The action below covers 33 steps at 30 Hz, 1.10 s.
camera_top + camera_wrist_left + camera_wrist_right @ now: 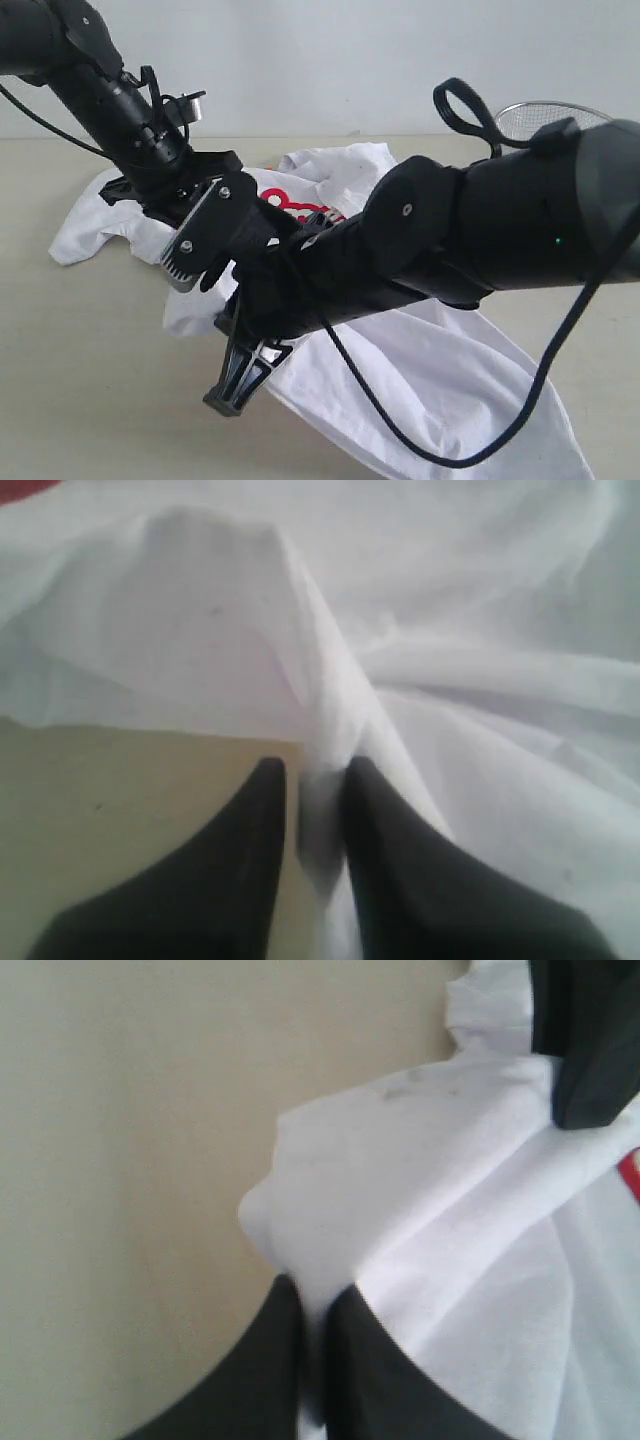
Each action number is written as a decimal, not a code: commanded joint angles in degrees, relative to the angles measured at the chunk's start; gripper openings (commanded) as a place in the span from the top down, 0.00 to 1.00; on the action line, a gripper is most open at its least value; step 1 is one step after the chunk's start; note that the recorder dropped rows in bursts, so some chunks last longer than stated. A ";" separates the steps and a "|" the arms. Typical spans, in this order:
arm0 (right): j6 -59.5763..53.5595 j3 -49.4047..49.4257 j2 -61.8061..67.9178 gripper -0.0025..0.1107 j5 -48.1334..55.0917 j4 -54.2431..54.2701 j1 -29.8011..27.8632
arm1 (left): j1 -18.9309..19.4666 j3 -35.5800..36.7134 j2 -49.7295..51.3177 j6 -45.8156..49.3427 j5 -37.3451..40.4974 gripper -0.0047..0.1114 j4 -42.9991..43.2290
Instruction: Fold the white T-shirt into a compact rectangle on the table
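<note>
While the soft white shirt [450, 370] lies rumpled on the beige table [80, 380], left gripper [315, 772] and right gripper [315, 1295] each pinch a fold.

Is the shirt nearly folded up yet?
Not nearly. Done: nothing looks folded; the white T-shirt lies crumpled and spread out on the table, with its red lettering bunched up. In hand: the left gripper and the right gripper each pinch a bit of cloth by the shirt's edge. Left: all the folds that make a neat rectangle.
</note>
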 commanded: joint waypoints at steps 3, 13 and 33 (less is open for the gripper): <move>0.66 -0.10 -0.77 0.98 4.30 0.01 2.57 | 0.20 -0.14 -3.03 -3.82 4.51 0.40 10.37; 4.64 -0.10 -0.77 0.98 8.84 0.01 8.65 | 0.20 -0.14 -8.14 -4.22 4.51 0.30 13.50; 9.06 -0.20 2.34 0.29 11.41 3.35 14.13 | 0.20 -0.14 -10.45 -5.17 4.51 0.30 13.10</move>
